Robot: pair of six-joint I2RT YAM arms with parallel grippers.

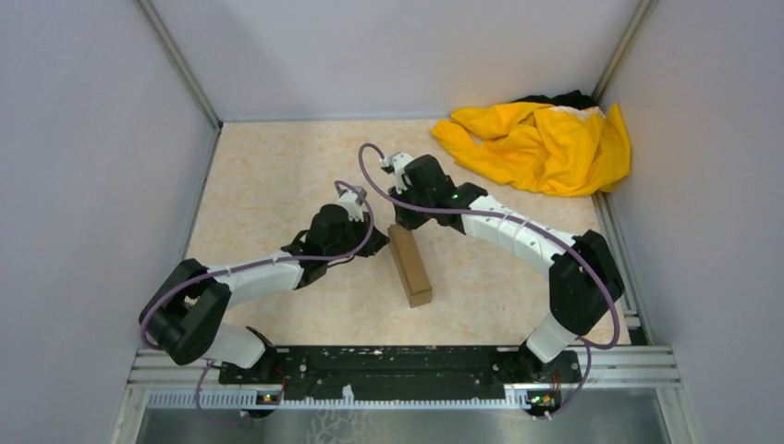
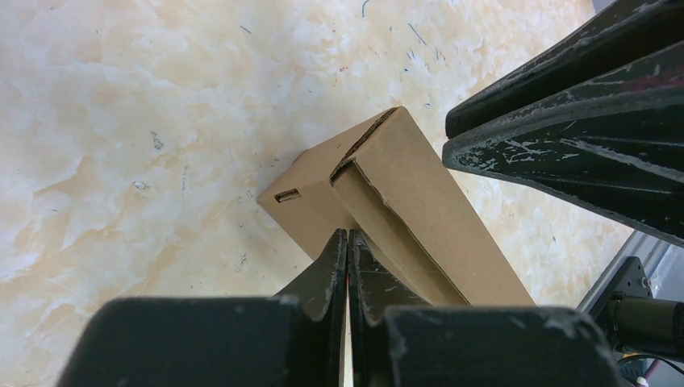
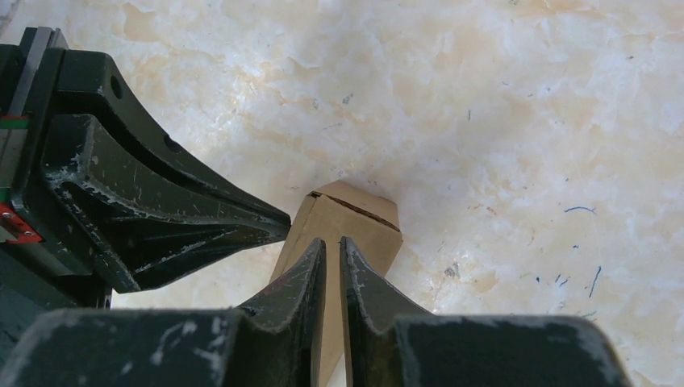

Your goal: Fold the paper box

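Note:
The paper box (image 1: 410, 266) is a long, narrow brown carton lying on the table, its far end between my two grippers. My left gripper (image 1: 377, 235) is shut and empty, with its tips against the left side of the box's far end (image 2: 419, 201). In the left wrist view the gripper (image 2: 348, 234) touches the cardboard just below a partly open end flap. My right gripper (image 1: 398, 220) hovers over the same end. In the right wrist view this gripper (image 3: 332, 242) has its jaws nearly together with only a thin slit, above the box top (image 3: 359, 219), gripping nothing.
A crumpled yellow cloth (image 1: 545, 143) lies in the far right corner. Grey walls close in the table on the left, back and right. A metal rail (image 1: 407, 365) with the arm bases runs along the near edge.

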